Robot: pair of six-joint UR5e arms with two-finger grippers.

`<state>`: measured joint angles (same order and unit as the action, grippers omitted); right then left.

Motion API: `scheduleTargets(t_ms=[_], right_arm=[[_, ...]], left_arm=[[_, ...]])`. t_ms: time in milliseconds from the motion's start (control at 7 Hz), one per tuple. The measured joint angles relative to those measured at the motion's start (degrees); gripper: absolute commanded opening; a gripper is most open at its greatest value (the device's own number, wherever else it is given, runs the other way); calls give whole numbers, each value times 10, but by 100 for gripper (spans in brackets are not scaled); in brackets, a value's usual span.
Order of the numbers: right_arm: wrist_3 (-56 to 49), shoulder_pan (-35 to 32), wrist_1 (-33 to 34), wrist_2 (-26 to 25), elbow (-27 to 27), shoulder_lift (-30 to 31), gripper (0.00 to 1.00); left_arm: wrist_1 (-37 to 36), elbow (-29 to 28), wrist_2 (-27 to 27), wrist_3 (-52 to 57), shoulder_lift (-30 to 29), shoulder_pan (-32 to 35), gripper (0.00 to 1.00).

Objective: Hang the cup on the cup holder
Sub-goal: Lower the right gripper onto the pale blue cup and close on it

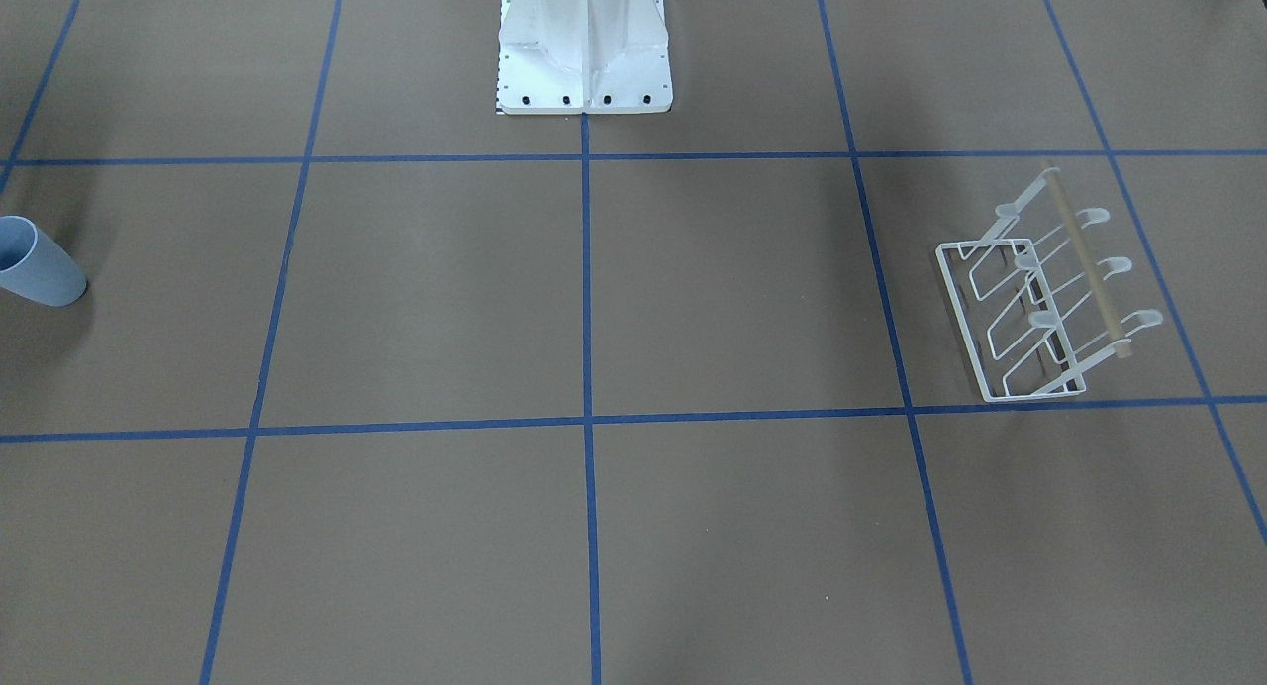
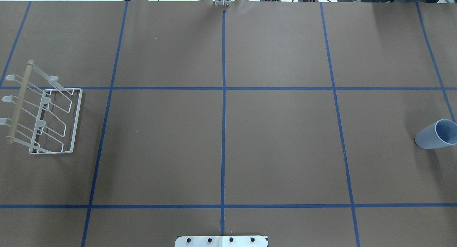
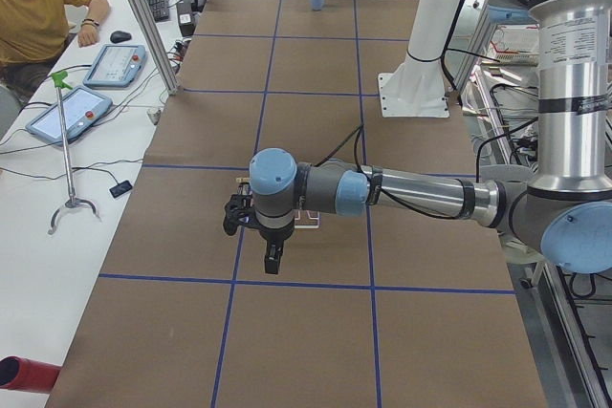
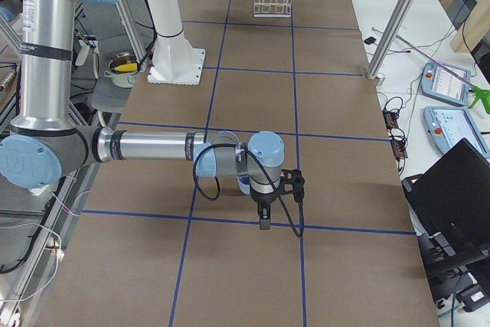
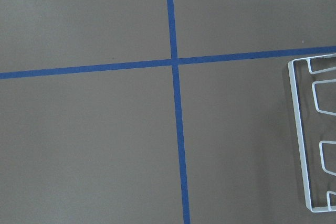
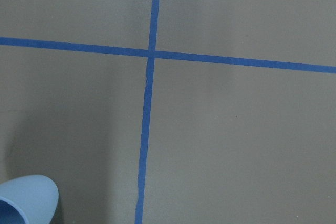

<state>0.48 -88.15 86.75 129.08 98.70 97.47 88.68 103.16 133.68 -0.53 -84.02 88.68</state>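
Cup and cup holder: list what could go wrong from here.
The cup stands rim up at the opposite end from the cup holder, so a long carry or a handover could drop it. Tapered and handleless, it may slip when flipped. The light wire holder may slide when the cup is pushed onto a prong.

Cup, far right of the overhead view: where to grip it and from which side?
Grip the cup across its outer wall, mid-height, coming in level from the side. It stands upright, rim up, with no handle; the taper widens toward the rim, so a side pinch probably won't let it slip down. The right gripper is the nearer one.
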Motion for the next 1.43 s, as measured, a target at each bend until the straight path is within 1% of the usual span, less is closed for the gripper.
scheduleTargets(t_ms=[571, 857, 1143, 1429], right_arm=[[-1, 1, -1, 7, 0, -3, 100], [-1, 4, -6, 16, 8, -23, 100], [2, 19, -56, 32, 18, -32, 100], [4, 50, -100, 60, 17, -23, 100]], left_arm=[[-2, 17, -4, 0, 0, 1, 99], [0, 37, -23, -1, -8, 2, 99], [11, 63, -28, -2, -22, 2, 99], [35, 65, -26, -1, -29, 2, 99]])
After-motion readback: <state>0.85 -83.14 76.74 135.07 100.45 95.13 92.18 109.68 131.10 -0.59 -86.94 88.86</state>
